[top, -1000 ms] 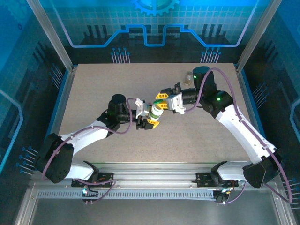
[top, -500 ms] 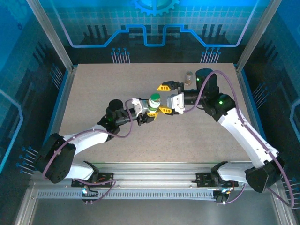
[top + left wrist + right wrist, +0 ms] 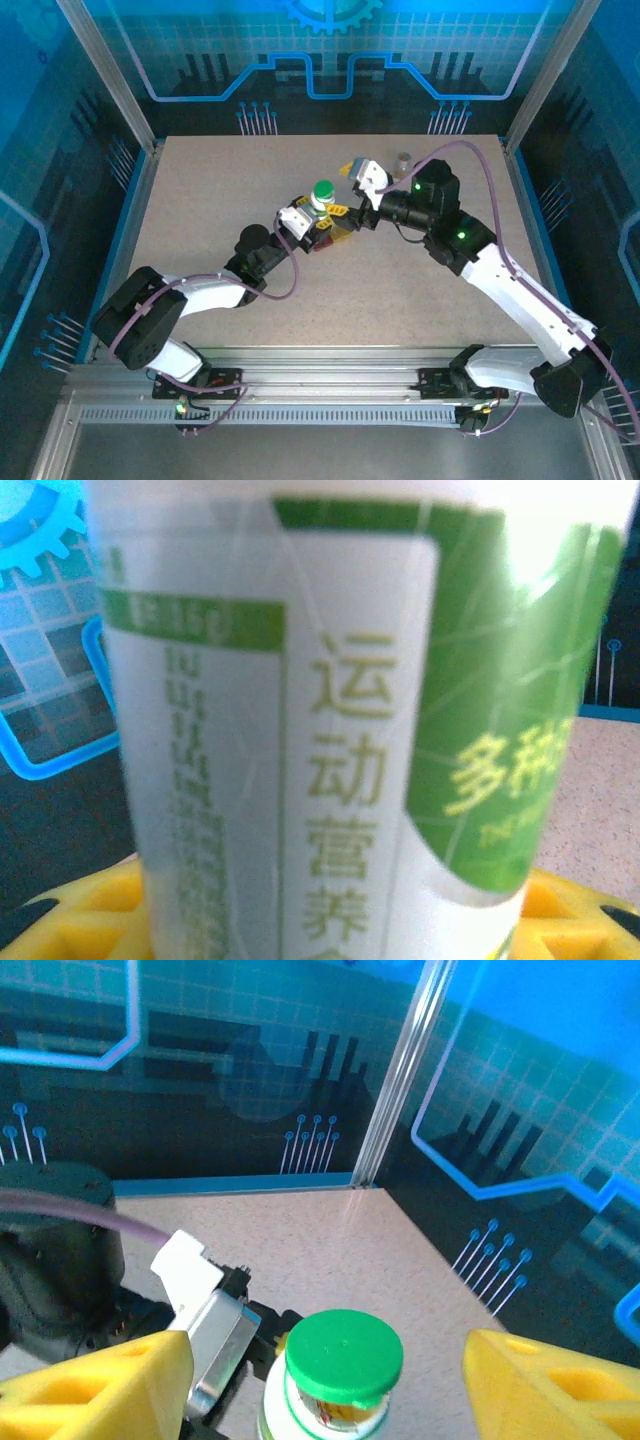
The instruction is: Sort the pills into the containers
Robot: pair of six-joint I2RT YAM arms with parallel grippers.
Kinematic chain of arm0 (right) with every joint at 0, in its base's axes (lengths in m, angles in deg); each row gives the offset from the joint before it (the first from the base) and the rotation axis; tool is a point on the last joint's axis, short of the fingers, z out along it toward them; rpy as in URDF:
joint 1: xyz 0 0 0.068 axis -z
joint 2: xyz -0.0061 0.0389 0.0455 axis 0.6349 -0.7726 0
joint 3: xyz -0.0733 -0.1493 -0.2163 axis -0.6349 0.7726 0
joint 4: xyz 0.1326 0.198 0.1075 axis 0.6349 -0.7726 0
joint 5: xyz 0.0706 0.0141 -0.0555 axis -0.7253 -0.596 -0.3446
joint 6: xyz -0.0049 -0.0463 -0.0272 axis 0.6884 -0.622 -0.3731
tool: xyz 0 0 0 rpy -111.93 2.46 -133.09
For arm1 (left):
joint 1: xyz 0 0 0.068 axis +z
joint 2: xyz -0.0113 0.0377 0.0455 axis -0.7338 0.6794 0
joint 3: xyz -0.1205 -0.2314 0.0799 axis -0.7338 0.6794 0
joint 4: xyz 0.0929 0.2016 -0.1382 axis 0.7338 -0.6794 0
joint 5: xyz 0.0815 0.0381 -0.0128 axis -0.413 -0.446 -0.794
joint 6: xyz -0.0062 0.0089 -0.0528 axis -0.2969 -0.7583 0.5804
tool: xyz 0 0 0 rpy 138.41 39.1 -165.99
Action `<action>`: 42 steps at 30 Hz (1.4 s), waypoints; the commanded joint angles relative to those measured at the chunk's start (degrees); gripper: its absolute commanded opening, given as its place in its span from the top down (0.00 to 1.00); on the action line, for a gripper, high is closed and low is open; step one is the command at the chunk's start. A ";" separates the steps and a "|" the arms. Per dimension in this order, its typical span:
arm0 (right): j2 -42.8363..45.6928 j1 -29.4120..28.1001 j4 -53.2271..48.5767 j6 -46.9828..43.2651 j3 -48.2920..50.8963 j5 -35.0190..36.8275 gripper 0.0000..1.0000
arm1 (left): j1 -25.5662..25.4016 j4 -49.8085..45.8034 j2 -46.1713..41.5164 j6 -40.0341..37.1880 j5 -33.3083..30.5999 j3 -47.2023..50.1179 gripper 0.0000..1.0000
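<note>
– Above mid-table, clamped on a white-and-green pill bottle (image 3: pixel 321 200): left gripper (image 3: pixel 326 216), yellow fingers (image 3: pixel 75 920) pressed against the label from both sides, keeping it upright. Cannot tell whether its base touches the table (image 3: pixel 200 200).

– And the right gripper (image 3: pixel 325 1395)?

– Let go a moment ago. Was closed on the green cap (image 3: pixel 343 1353) a second back. Now spread wide, drawn back just beside the bottle, touching nothing.

– Cap off, then?

– No. Still on the neck, looking tilted, with a gap under its edge. Looks loosened.

– Anything else shifted?

– Bottle carried farther from the near edge, with the left arm stretched out to match.

– Meaning for the sort?

– Probably a release between twists, or after a finished one. Either way, pills still inside, none in sight, nothing poured. Opening step likely unfinished.

– Containers?

– Hard to place. Small tan jar (image 3: pixel 403 162) standing toward the far edge, just beside the right arm. No telling whether meant to receive pills.
</note>
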 commanded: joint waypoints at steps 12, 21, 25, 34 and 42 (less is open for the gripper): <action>-3.28 5.36 -5.22 3.08 -1.08 -14.99 0.23 | -0.87 9.37 -0.89 4.65 8.35 2.13 0.72; -5.84 5.34 -9.55 -3.40 -1.23 -15.55 0.22 | -0.88 8.43 -1.56 5.54 10.33 1.77 0.72; -7.30 4.77 -9.08 -3.38 -1.41 -15.47 0.26 | -0.98 8.47 -1.63 5.77 10.64 1.68 0.72; -8.81 3.69 -8.16 -4.20 -1.85 -16.98 0.31 | -1.41 7.41 -1.55 5.24 11.44 1.42 0.72; -10.01 3.22 -7.70 -4.87 -1.89 -17.95 0.51 | -1.88 7.40 -1.54 5.37 12.83 1.24 0.72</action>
